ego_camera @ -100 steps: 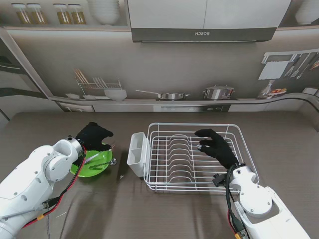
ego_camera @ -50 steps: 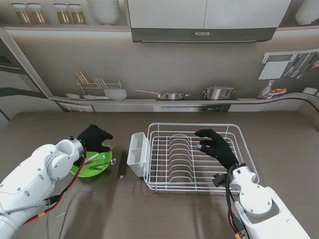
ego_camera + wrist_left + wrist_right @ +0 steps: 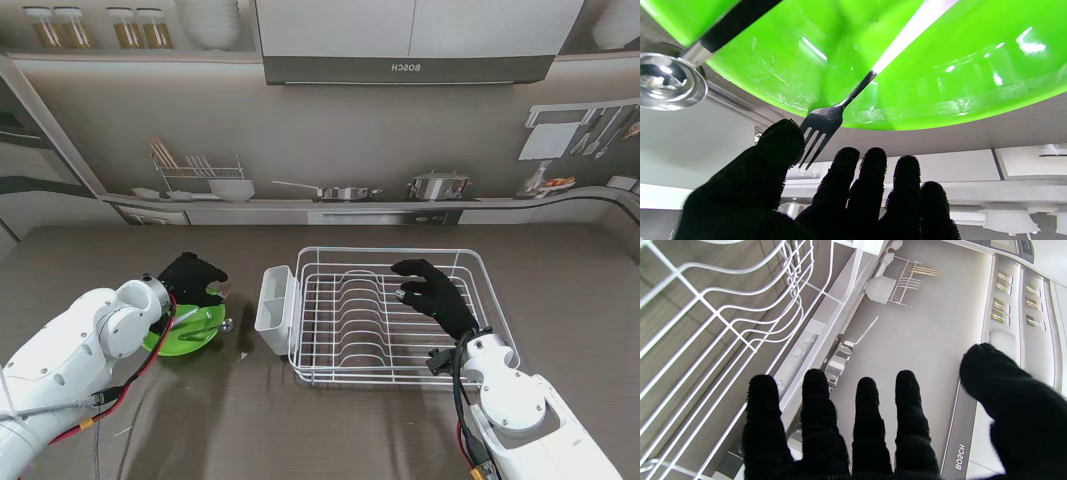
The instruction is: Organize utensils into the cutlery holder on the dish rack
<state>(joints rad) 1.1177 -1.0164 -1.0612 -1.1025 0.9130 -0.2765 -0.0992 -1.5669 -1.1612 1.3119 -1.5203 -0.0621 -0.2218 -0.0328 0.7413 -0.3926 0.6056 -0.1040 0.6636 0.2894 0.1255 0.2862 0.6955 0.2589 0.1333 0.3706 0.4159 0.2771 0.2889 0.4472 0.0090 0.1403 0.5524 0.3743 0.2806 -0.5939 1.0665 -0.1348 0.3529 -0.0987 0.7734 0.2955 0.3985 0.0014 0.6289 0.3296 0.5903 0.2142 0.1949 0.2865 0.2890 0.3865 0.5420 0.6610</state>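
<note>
A green plate [image 3: 185, 335] lies on the table left of the white wire dish rack [image 3: 480, 300]. On the plate rests a fork [image 3: 822, 121] with a white handle, its tines sticking out over the rim. A black-handled spoon [image 3: 668, 81] lies across the plate with its bowl [image 3: 228, 324] off the rim on the right. My left hand [image 3: 190, 274] hovers at the plate's far edge, fingers spread, its thumb [image 3: 773, 150] right beside the fork tines and gripping nothing. The white cutlery holder [image 3: 274, 308] hangs on the rack's left side. Over the rack, my right hand [image 3: 432, 290] is open.
A small dark object [image 3: 241, 351] lies on the table between the plate and the cutlery holder. The back wall is a printed kitchen backdrop just behind the rack's far edge.
My left forearm has shifted slightly and the hand has settled a little closer to the plate's far rim. The right arm has not moved.
</note>
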